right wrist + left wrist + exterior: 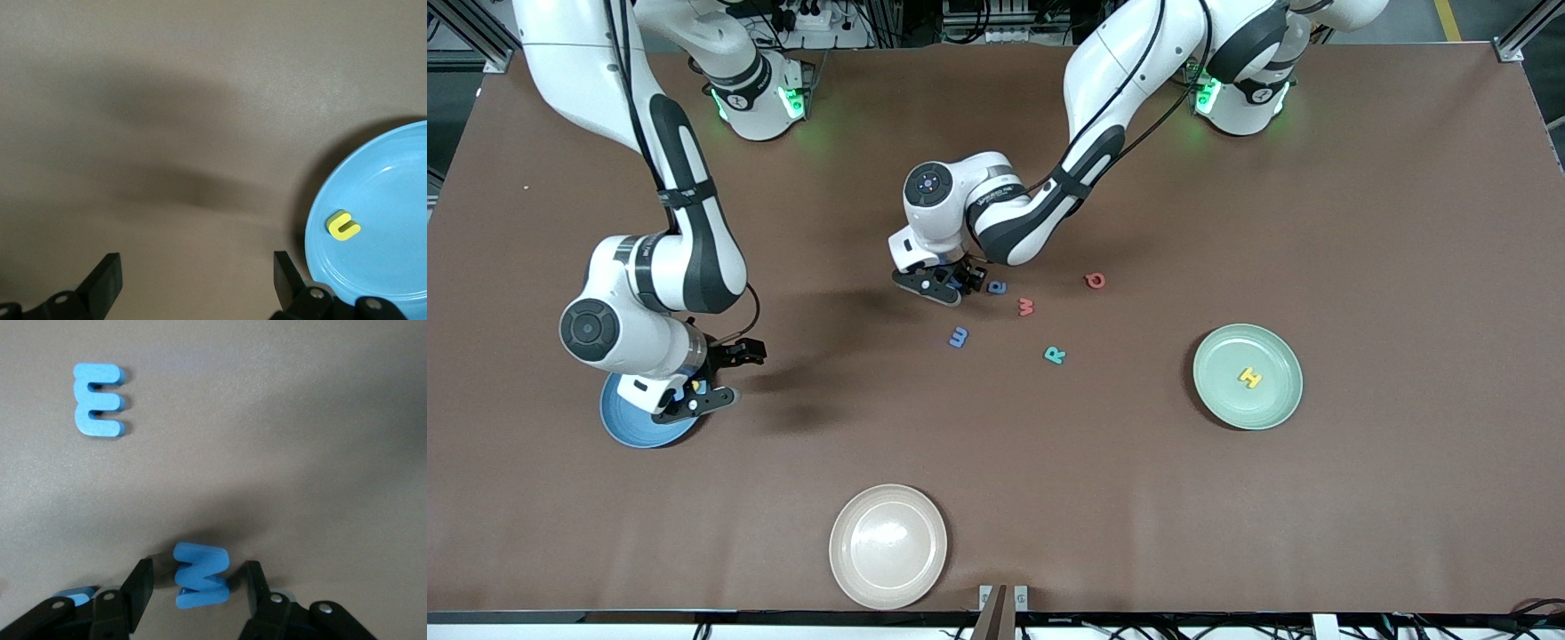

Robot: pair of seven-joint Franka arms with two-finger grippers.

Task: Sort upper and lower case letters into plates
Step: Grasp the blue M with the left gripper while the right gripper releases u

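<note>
My left gripper (953,284) is low over the middle of the table, open around a small blue letter (201,577) that stands between its fingers (139,588) with a gap on each side. A blue E-shaped letter (99,400) lies flat close by. On the table also lie a blue letter (997,287), a red W (1026,307), a red round letter (1095,281) and a teal R (1055,355). The mint green plate (1214,356) holds a yellow H (1251,377). The light blue plate (393,200) holds a yellow letter (343,225). My right gripper (197,280) hangs open and empty beside that plate.
A cream-beige plate (887,545) sits empty near the table's front edge. The brown table (1227,222) stretches wide toward the left arm's end. The right arm's wrist covers part of the light blue plate (627,428) in the front view.
</note>
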